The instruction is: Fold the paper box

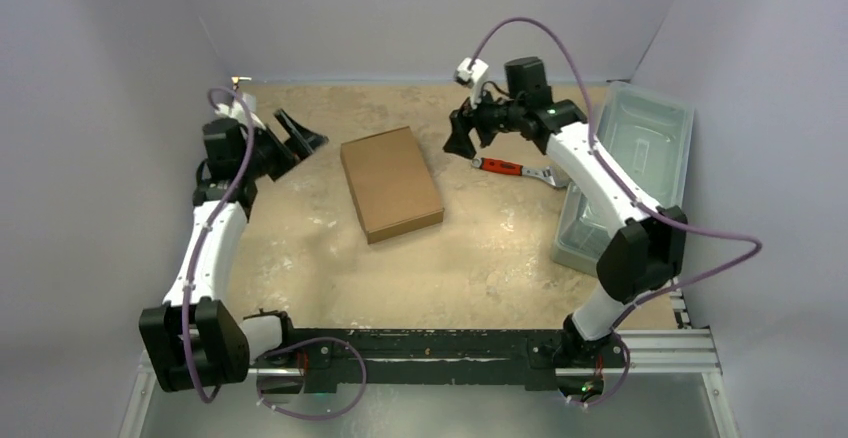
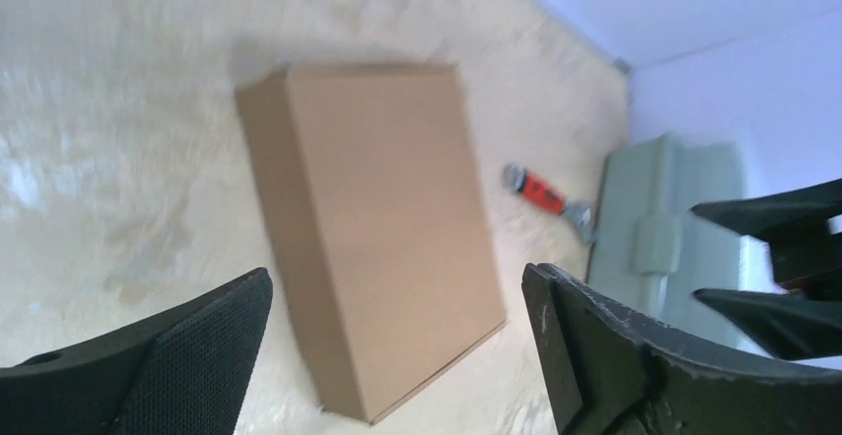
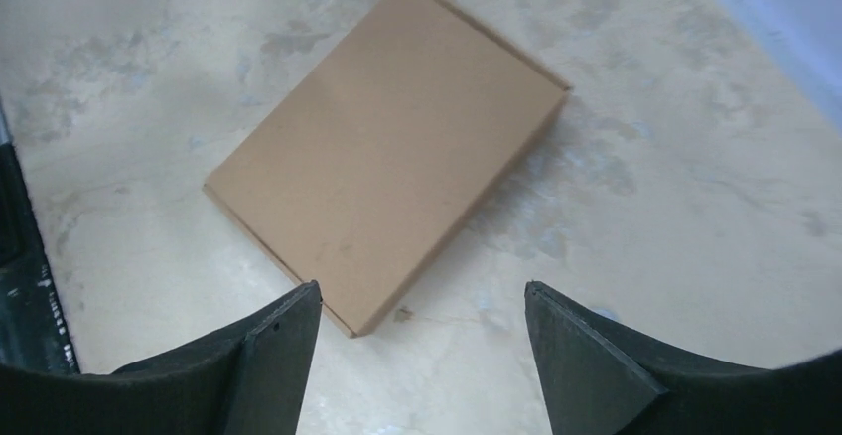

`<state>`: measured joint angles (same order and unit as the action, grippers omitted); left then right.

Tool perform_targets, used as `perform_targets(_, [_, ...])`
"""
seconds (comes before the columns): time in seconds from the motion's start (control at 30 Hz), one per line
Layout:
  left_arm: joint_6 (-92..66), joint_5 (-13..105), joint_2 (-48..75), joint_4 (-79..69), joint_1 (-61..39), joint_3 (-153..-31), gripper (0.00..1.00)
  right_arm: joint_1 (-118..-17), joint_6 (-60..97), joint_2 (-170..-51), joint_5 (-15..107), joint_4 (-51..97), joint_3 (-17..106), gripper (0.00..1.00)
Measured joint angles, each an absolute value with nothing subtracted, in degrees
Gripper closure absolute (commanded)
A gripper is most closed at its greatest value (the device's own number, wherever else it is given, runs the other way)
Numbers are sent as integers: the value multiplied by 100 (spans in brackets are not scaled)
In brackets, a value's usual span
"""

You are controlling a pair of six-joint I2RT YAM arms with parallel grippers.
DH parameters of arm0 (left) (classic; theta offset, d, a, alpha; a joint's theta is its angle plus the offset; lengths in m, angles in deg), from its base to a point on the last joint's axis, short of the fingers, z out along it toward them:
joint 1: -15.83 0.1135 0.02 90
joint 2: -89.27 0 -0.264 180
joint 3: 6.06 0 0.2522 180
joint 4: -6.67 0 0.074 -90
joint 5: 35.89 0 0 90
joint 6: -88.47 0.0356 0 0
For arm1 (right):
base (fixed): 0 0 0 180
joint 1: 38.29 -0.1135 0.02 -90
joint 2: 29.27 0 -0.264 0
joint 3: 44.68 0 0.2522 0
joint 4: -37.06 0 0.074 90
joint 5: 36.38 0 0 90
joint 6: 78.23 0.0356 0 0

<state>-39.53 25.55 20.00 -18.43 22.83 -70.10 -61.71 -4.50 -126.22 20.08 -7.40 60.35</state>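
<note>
The paper box (image 1: 391, 182) is plain brown cardboard, closed into a shallow rectangular box, lying flat mid-table. It shows in the left wrist view (image 2: 382, 226) and the right wrist view (image 3: 387, 147). My left gripper (image 1: 300, 138) is open and empty, raised to the left of the box; its jaws stand wide apart in the left wrist view (image 2: 397, 301). My right gripper (image 1: 462, 138) is open and empty, raised to the right of the box; its jaws stand wide apart in the right wrist view (image 3: 422, 301). Neither gripper touches the box.
A red-handled wrench (image 1: 515, 170) lies on the table right of the box, under the right arm; it shows in the left wrist view (image 2: 548, 197). A translucent grey-green plastic bin (image 1: 630, 173) stands at the right edge. Walls enclose the table on three sides.
</note>
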Motion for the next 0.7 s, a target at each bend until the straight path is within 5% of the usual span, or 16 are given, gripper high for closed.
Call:
perform_targets(0.2, [-4132,2536,2111,-2055,2465,-8442,1,-4844,-229,-11905,1945,-895,6214,2])
perform_targets(0.37, [-3881,2844,1917,-2850,2408,-9371,1,-3565,391,-11302,1978,-795,6515,1])
perform_targets(0.7, [-3743,3034,1622,-3456,2061,-10061,1,-2890,787,-10390,1066,-777,6579,1])
